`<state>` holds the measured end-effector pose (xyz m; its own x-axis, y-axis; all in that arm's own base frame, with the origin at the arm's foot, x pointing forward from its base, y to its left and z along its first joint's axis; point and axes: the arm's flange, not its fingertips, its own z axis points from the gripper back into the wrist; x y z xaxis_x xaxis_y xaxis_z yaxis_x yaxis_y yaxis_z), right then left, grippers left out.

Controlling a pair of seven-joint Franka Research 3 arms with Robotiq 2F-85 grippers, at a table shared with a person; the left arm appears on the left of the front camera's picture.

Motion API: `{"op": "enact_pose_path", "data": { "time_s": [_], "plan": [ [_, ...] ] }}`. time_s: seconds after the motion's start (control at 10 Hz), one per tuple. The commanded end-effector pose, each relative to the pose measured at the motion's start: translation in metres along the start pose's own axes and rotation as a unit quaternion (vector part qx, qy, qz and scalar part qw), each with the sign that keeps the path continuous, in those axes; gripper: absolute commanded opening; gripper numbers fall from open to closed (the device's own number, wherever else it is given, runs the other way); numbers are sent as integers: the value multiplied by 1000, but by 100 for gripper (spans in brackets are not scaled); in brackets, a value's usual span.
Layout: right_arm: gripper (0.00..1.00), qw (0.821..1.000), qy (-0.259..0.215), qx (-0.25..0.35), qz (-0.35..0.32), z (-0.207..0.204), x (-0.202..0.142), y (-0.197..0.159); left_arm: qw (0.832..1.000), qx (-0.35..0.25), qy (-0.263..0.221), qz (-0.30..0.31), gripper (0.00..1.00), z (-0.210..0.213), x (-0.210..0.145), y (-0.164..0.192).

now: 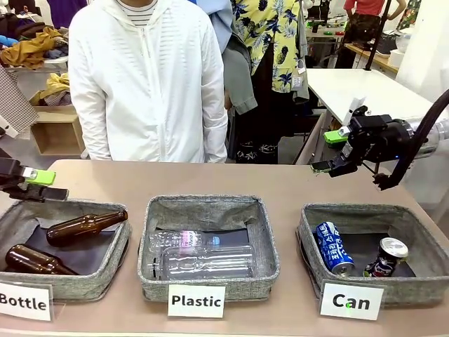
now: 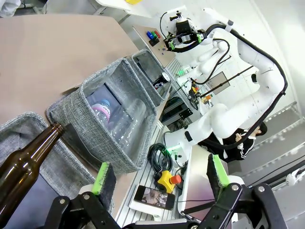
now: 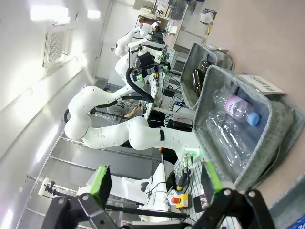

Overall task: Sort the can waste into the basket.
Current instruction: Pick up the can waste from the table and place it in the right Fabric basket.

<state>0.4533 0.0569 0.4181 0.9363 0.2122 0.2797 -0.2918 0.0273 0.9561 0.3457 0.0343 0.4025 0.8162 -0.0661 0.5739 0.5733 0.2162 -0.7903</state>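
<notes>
In the Can basket, below my right gripper, the blue can and black can already lie together. My right fingers hang spread and empty; my left gripper, far off, likewise.

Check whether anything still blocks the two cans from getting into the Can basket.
Nothing visible does: the blue and white can and the black can already lie inside the Can basket. The right gripper hovers open and empty above its far rim.
</notes>
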Motion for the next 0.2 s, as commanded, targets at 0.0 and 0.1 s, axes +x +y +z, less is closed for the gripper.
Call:
{"op": "enact_pose_path", "data": {
  "time_s": [0.0,0.1],
  "plan": [
    [100,1000,3,2,-10,1,2,8,1000,-3,4,-4,100,4,-2,-2],
    [100,1000,3,2,-10,1,2,8,1000,-3,4,-4,100,4,-2,-2]
  ]
}}
